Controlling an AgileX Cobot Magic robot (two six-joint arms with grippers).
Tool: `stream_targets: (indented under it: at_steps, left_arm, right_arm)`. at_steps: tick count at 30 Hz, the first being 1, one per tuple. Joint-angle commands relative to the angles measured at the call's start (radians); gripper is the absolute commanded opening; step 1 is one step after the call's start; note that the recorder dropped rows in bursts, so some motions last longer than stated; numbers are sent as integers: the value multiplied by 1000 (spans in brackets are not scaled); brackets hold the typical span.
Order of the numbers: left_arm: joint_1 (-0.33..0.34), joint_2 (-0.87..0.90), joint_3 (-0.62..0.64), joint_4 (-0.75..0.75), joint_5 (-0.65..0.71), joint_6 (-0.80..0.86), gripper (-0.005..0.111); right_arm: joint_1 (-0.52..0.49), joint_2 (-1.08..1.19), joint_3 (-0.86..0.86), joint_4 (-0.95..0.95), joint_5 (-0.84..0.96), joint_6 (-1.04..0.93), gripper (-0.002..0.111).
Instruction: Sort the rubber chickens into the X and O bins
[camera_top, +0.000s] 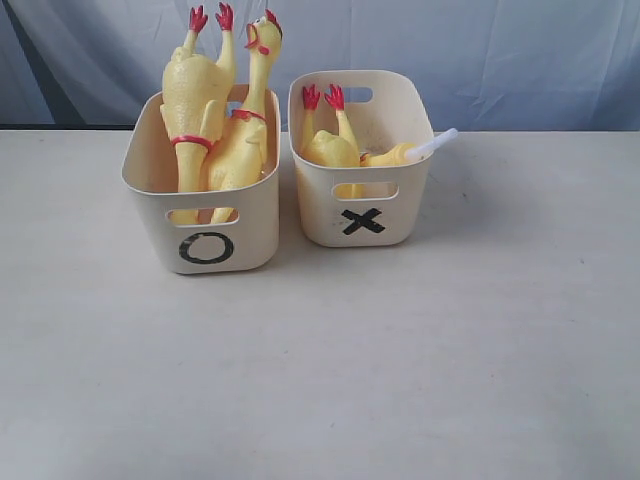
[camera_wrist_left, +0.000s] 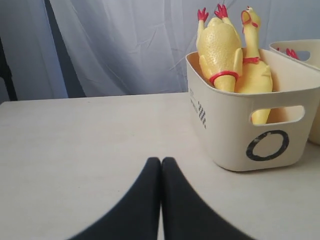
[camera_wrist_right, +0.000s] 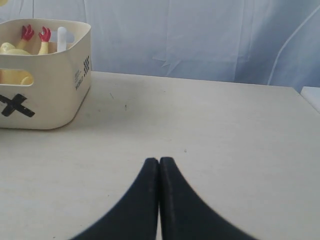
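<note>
**Left fingers**: pressed fully together and holding nothing. They are raised well over the bare surface, well apart from the bins. They do not show in the exterior view.

**O bin**: sits left of centre in the upper half of the exterior frame. It holds two chickens.
- The inverted chicken stands head-down with its red feet uppermost.
- The upright chicken leans against it, with its head clear of the rim.
- Judged cause: both bodies are longer than the bin is deep, so they prop against each other and the wall.

**X bin**: sits just beside the O bin, to its right, with a narrow gap showing between them.
- The lying chicken rests low inside, feet raised.
- A white piece pokes over the right rim. What it is cannot be told.

**Right fingers**: shut tight and empty, over bare surface well apart from the X bin.

**Finding:** no chicken lies on the surface, so the sorting appears complete and both arms look parked clear.
</note>
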Motion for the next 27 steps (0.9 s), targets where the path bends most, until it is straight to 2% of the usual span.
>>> stream_targets:
  at_steps: [1,12,27]
  left_arm:
    - [2,-6,3,70,3,16,0]
    - [2,-6,3,114,10,-92,0]
    - [2,-6,3,135,17,-87,0]
  right_arm:
    - [-4,-6,5,-9,-14,-4,-1]
    - [-4,-6,5,-8,-14,0,-1]
    - [-4,-6,5,-6,-14,0,-1]
